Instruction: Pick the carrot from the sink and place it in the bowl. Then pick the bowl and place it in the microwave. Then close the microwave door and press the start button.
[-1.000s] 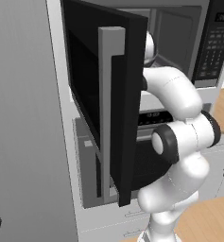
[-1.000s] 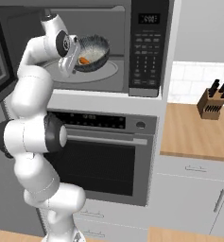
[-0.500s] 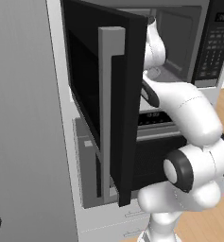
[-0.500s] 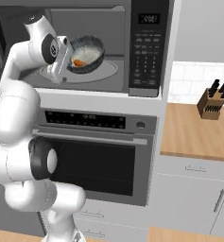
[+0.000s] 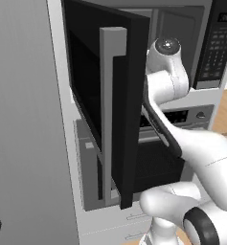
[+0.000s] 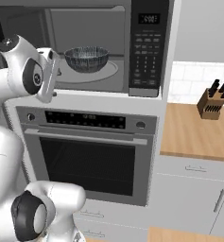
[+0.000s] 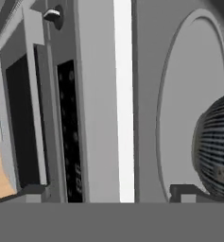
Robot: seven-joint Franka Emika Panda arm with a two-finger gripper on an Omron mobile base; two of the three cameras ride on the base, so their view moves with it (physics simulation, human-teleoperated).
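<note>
1. One bowl [image 6: 87, 58] on one glass turntable [image 6: 107, 72].
2. One microwave [image 6: 146, 47], one microwave door [image 5: 107, 103].
3. One wall oven [image 6: 87, 158].
4. One knife block [image 6: 212, 102].

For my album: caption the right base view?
Bowl sits inside the open microwave above the oven.

You are looking at evenly lit, rendered pictures with soft, flat light and no hard shadows. The microwave [image 6: 85, 47] cavity is dimmer toward its back wall, and the microwave door [image 5: 110, 95] reads almost pure black with no glare. In the hand view a bright white strip runs top to bottom, edges look soft and slightly blurred, and the bowl [image 7: 217, 146] is coarse and pixelated up close.
</note>
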